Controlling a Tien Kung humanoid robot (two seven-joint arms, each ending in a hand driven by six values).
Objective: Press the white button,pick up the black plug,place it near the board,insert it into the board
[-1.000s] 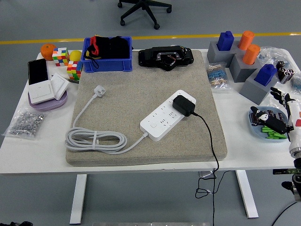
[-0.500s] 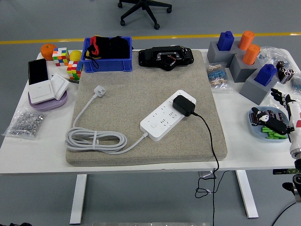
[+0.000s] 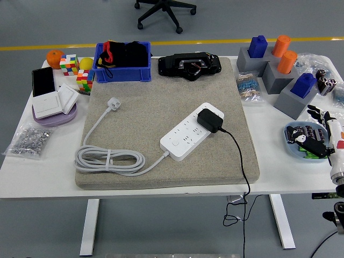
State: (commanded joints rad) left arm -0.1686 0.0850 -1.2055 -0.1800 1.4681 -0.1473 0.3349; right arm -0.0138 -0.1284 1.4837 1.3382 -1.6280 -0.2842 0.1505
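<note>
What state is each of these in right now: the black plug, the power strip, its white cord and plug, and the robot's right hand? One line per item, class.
black plug: seated in the power strip, its cable trailing off the table's front edge.
power strip: lying flat on the grey mat.
white cord: coiled, bundled.
white plug: unplugged, lying on the mat.
right hand: fingers spread, holding nothing, over the blue dish.

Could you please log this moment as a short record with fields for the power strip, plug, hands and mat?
power strip: white power strip lying diagonally on the grey mat
plug: black plug seated in the strip's far end, its cable trailing off the table's near edge
button: white, at the strip's near end
right hand: right hand over the blue dish at the right edge, fingers relaxed, holding nothing
left hand: not in view
</note>
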